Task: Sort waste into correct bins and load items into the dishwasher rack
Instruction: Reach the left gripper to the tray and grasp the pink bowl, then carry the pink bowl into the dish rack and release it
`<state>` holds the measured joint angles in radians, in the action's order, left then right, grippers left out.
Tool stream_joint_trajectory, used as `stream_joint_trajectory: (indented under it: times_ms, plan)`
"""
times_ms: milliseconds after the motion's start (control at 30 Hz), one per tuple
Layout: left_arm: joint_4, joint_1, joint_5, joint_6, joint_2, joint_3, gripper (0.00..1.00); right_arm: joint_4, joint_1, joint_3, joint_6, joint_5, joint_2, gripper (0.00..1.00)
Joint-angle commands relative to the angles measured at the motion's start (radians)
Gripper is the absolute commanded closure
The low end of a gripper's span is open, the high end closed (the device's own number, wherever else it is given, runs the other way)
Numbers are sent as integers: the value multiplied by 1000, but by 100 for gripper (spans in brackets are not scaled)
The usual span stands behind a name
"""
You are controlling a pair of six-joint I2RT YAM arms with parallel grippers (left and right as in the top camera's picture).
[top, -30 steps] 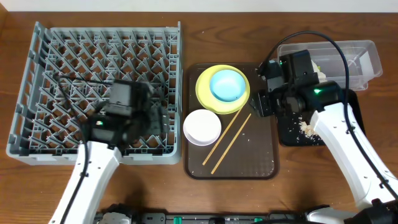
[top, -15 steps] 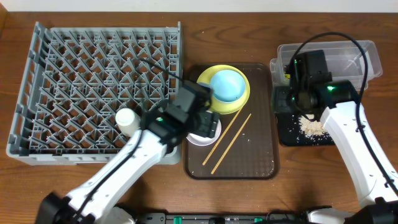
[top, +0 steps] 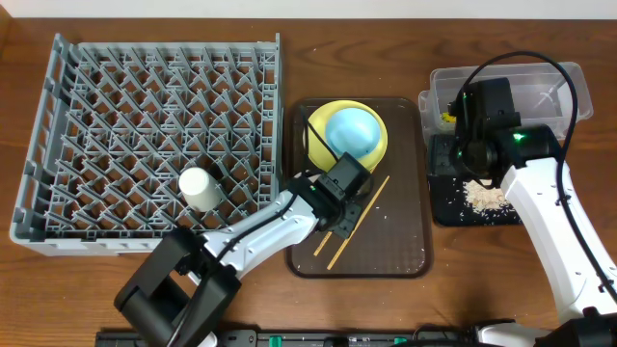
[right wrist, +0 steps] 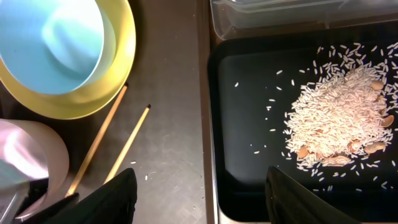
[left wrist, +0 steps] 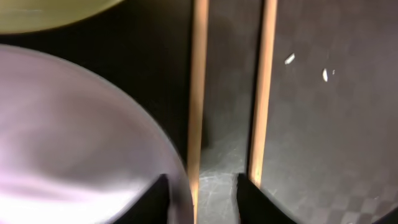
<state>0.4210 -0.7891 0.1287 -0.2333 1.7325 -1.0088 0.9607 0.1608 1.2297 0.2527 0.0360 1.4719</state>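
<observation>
My left gripper (left wrist: 202, 202) hangs low over the brown tray. Its jaws are slightly apart, astride the white bowl's (left wrist: 74, 137) rim and one wooden chopstick (left wrist: 198, 93). The second chopstick (left wrist: 264, 93) lies just outside the right finger (left wrist: 252, 199). Beyond them the light blue bowl (top: 353, 130) sits on the yellow plate (top: 323, 145). The white cup (top: 200, 187) stands in the grey dishwasher rack (top: 145, 87). My right gripper (right wrist: 205, 199) is open and holds nothing, above the edge where the brown tray meets the black tray (right wrist: 249, 124), which holds a rice heap (right wrist: 336, 124).
The clear tub (top: 540, 87) stands behind the black tray (top: 448, 207) at the right. A few rice grains dot the brown tray (top: 395, 251). My left arm crosses the rack's front right corner and covers the white bowl in the overhead view.
My left arm has swung right from the rack to the brown tray and its jaws have narrowed; the cup stays in the rack. My right gripper shifted right to the black tray's edge.
</observation>
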Motion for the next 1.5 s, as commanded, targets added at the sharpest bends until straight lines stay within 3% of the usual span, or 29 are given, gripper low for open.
stream_joint_trajectory:
  times_ms: [0,100,467,633,733,833,967,1133,1333,1467]
  plan:
    - [-1,-2,-10,12,-3,-20,79,1,-5,14,8,-10,-19,36]
    - [0,-2,-10,11,-24,-22,94,1,-5,14,8,-10,-19,36]
    - [12,36,29,13,-309,-43,94,5,-5,14,1,-10,-19,36]
    - [24,212,211,12,-420,-110,94,5,-5,14,1,-9,-19,36]
    - [34,340,288,12,-417,-150,94,5,-5,14,1,-9,-19,36]
    - [17,470,457,12,-396,-165,94,7,-5,14,1,-9,-19,36]
    - [-95,659,828,-8,-338,-165,94,9,-5,14,1,-9,-19,36]
    - [-379,850,1175,-216,-214,-165,94,9,-5,14,1,-9,-19,36]
    - [-735,971,1286,-507,-45,-165,94,8,-5,14,1,-9,-19,36]
    - [-835,997,1312,-570,43,-165,94,8,-5,14,1,-9,-19,36]
